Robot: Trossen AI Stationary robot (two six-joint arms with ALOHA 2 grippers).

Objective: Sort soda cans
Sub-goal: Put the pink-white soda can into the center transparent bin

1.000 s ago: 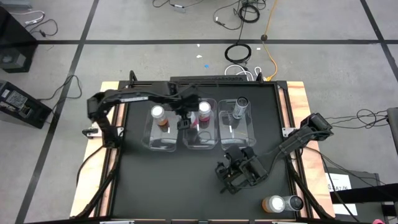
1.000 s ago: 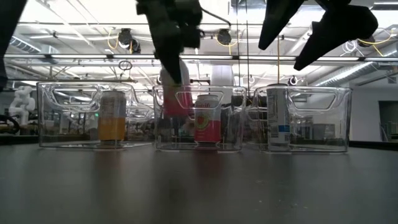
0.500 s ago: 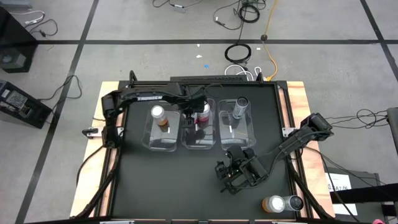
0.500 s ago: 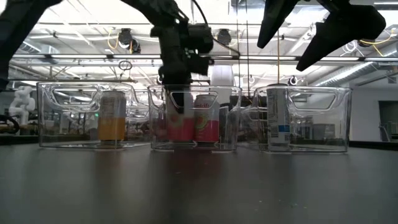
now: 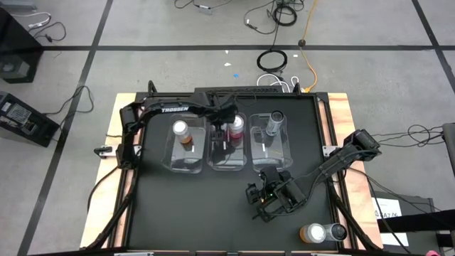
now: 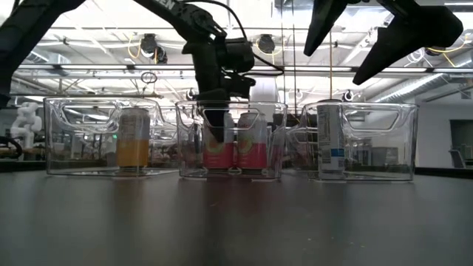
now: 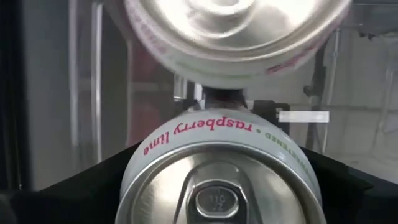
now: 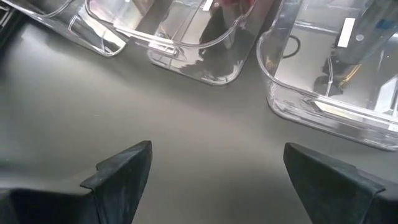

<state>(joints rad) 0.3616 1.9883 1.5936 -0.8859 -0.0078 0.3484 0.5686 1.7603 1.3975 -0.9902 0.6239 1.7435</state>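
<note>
My left gripper (image 5: 225,132) reaches down into the middle clear bin (image 5: 227,166). Its fingers stand on either side of a pink soda can (image 7: 217,180) marked "raspberry lime". That can (image 6: 218,148) stands upright on the bin floor, just left of a second pink can (image 6: 251,148) (image 5: 235,126). An orange can (image 5: 180,129) stands in the left bin, and a dark grey can (image 5: 274,121) in the right bin. My right gripper (image 5: 268,199) hangs open above the bare table, near the right bin, with nothing between its fingers (image 8: 124,171). My left gripper comes at the pink can from above, pointing steeply down, one finger (image 7: 81,186) on each side of the can's upper wall (image 7: 140,168). I cannot tell whether the fingers touch it. The can stands upright on the bin floor.
An orange can (image 5: 311,232) and a dark can (image 5: 335,232) stand at the table's near right corner. The three clear bins sit in a row across the far half of the black table (image 5: 185,213). Cables lie on the floor beyond the table.
My left gripper has gone down into the middle bin and a little toward the table's right with the pink can. The can hung tilted above the bin's rim. Now it stands upright on the bin floor beside the other pink can.
</note>
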